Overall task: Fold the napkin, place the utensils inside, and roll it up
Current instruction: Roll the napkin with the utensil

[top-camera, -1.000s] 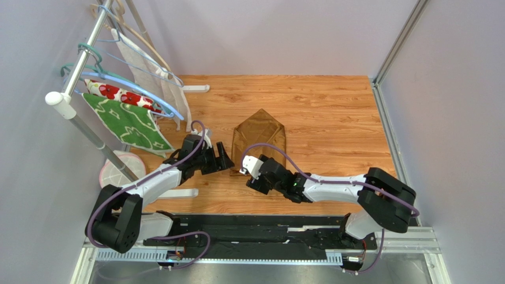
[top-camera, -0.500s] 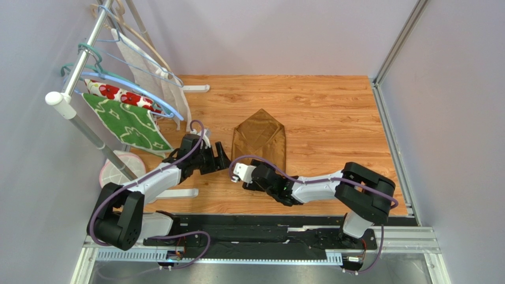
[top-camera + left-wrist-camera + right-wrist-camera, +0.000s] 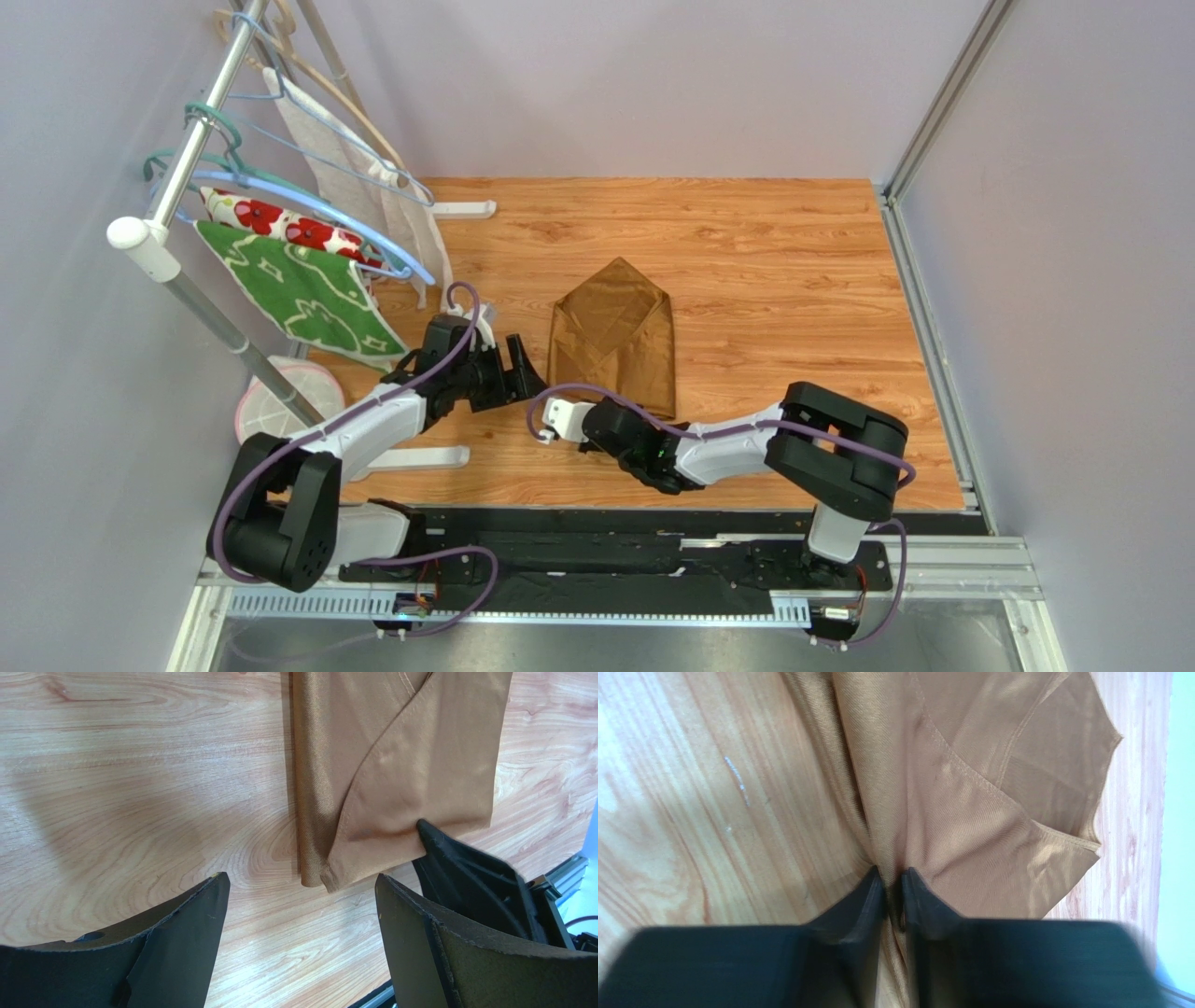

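While right arm (image 3: 723,440) stretches low, right claw (image 3: 892,882) pinches napkin (image 3: 990,763) edge, left claw (image 3: 302,882) agape, empty

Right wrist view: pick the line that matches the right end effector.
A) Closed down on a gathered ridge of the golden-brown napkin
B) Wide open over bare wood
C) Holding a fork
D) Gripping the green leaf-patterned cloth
A: the right end effector is closed to a narrow slit at the near edge of the napkin, and the cloth's creases bunch up and run straight into that slit.
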You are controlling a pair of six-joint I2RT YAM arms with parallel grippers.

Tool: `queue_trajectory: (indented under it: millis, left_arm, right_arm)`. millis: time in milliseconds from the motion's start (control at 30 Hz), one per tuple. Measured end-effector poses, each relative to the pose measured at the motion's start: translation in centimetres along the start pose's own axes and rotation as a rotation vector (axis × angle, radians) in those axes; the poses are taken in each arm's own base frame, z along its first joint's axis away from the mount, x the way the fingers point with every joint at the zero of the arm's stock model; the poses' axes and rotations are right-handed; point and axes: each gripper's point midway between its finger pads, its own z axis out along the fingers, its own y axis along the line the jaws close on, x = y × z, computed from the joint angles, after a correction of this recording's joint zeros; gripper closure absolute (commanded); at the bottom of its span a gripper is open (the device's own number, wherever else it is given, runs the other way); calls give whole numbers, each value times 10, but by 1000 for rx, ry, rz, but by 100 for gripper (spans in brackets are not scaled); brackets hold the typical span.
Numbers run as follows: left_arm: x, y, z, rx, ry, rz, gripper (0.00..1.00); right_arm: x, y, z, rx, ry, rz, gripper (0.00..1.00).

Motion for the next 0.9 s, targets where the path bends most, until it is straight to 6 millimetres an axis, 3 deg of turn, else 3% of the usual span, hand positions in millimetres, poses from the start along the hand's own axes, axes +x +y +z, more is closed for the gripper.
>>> queue_trajectory:
  millis: [100, 633, 900]
  left_arm:
    - [0, 2, 0, -4, 3, 0, 15]
    - [-11, -10, -22, 28, -73, 31, 15]
    - [-1, -6, -25, 26, -65, 29, 14]
  right_arm:
    - [0, 3, 1, -19, 20, -7, 100]
    - [-11, 25, -15, -259, 106, 144, 100]
    - [-14, 30, -25, -416, 135, 281, 100]
